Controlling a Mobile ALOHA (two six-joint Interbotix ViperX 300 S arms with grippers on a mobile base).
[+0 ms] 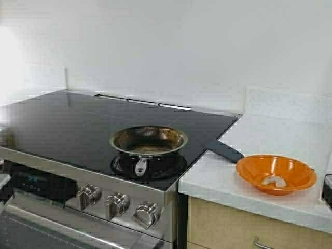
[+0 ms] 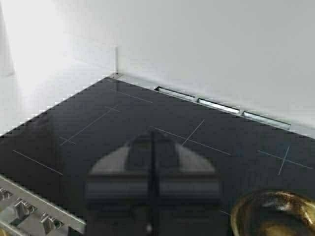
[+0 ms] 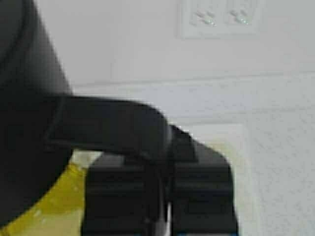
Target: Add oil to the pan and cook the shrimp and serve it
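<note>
The steel pan (image 1: 148, 140), browned inside, sits on the front burner of the black cooktop, its stub handle toward me. It also shows in the left wrist view (image 2: 275, 214). The pale curled shrimp (image 1: 273, 181) lies in the orange bowl (image 1: 298, 176) on the counter to the right. My left gripper (image 2: 152, 147) is shut and empty, hovering over the cooktop left of the pan. My right gripper (image 3: 165, 196) is shut on the black handle (image 3: 113, 128) of the jug. The jug's black lid (image 3: 24, 73) and yellow oil (image 3: 29, 211) show beside the handle. Neither gripper shows in the high view.
A black tool handle (image 1: 225, 151) lies across the edge between the cooktop and the white counter (image 1: 223, 179). Stove knobs (image 1: 116, 204) line the front panel. A wall outlet (image 3: 219, 17) is behind the jug. The white wall stands close behind the stove.
</note>
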